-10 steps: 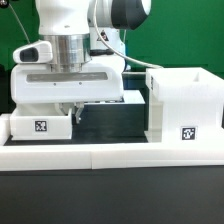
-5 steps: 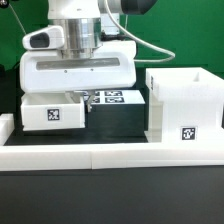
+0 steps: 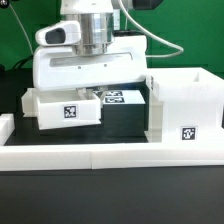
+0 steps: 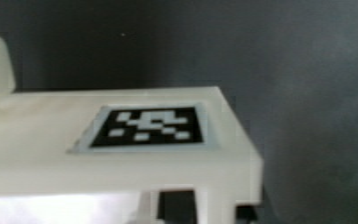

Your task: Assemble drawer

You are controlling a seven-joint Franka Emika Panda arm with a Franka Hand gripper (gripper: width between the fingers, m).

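Note:
My gripper (image 3: 86, 96) is shut on a small white open-top tray (image 3: 63, 110), gripping its wall, and holds it tilted above the black table. The tray's black-and-white tag faces the exterior camera. The wide white hand hides most of the fingers. The tall white box shell (image 3: 185, 100), with a tag low on its front, stands at the exterior view's right, apart from the tray. In the wrist view the tray (image 4: 87, 160) and its tag fill the lower left of the picture. A second tray is partly in view behind the held one, at the exterior view's left.
The long low white border wall (image 3: 110, 155) runs along the front, with a raised end at the exterior view's left. The marker board (image 3: 122, 97) lies on the black table behind the tray, between it and the box shell.
The gripper has lifted the tray off the table and carried it toward the exterior view's right, closer to the box shell. The box shell has not moved.

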